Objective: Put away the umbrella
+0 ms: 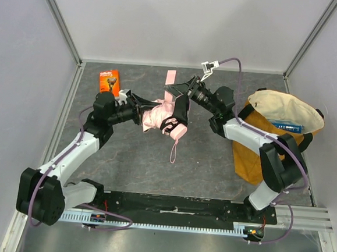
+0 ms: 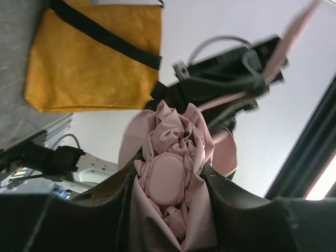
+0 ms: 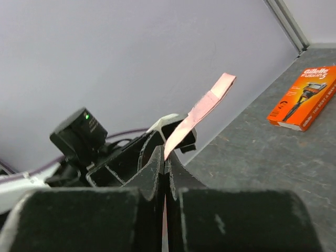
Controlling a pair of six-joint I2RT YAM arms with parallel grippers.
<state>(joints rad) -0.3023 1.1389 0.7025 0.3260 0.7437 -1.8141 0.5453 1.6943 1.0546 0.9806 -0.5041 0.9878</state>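
The pale pink umbrella [image 1: 157, 117] is a folded, bunched bundle held above the table's middle. My left gripper [image 1: 146, 114] is shut on it from the left; in the left wrist view the crumpled fabric [image 2: 169, 173] fills the gap between the fingers [image 2: 100, 202]. My right gripper [image 1: 175, 90] comes in from the right and is shut on the umbrella's flat pink strap [image 3: 203, 106], whose free end sticks up past the fingertips [image 3: 157, 157]. The strap end [image 1: 170, 77] points toward the back wall. A thin pink wrist loop [image 1: 174, 151] dangles below the bundle.
A mustard-yellow tote bag [image 1: 271, 129] stands open at the right, with a blue packet [image 1: 286, 126] inside it. An orange razor box [image 1: 109, 80] lies at the back left. Grey walls enclose the table on three sides.
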